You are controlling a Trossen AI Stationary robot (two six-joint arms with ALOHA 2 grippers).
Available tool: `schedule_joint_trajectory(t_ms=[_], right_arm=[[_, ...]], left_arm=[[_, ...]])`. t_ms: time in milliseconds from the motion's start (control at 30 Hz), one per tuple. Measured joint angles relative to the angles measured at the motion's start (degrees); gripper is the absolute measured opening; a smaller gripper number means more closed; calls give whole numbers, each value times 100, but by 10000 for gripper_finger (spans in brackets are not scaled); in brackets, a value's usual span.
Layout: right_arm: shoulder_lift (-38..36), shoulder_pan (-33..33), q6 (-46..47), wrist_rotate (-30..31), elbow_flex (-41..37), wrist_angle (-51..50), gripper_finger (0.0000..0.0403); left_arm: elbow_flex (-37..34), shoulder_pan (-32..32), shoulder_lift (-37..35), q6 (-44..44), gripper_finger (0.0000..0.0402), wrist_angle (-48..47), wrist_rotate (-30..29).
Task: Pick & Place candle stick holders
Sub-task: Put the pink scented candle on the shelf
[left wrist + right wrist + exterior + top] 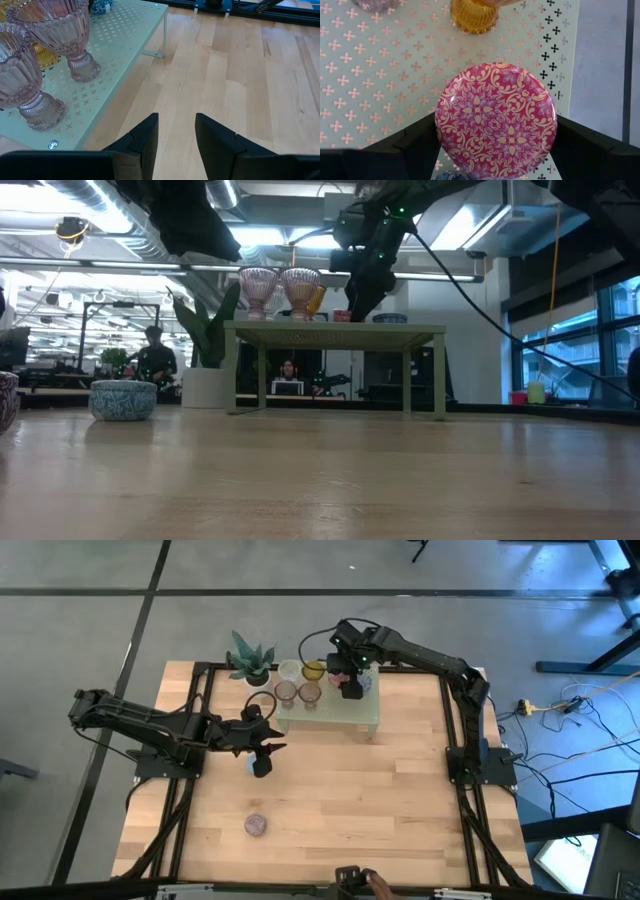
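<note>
High view: right arm reaches in over the pale green stand [330,712], right gripper [350,683] low over the stand's right half at a pink holder [352,686]; left arm lies stretched across the table left of the stand, left gripper [262,748] just off the stand's front-left corner, over a blue holder [259,764] on the wood. On the stand: 2 pinkish goblet holders [297,693], 1 amber [314,670], 1 clear [289,669]; 1 mauve holder [256,825] sits alone on the table well in front of the stand; 1 potted plant [249,659] by the stand's back-left corner. Low view: 2 goblets + amber atop the stand, blue patterned bowl-shaped holder [123,399] left of the stand. Left wrist view: fingers [142,140] part-spread, nothing between them, 2 goblets on the stand beside. Right wrist view: fingers [415,142] spread wide either side of the pink patterned holder [496,119] on the stand; contact — can't tell.
</note>
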Motion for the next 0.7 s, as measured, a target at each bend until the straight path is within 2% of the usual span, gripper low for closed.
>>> schedule_joint_trajectory(t_ms=[233,400,700], right_arm=[[0,4,-3,4,0,-55,320],[0,4,-51,344,0,-55,320],[0,7,-64,345,0,-58,320]], left_arm=[[0,0,0,0,125,0,0],[0,0,0,0,125,1,0],[0,0,0,0,125,0,0]])
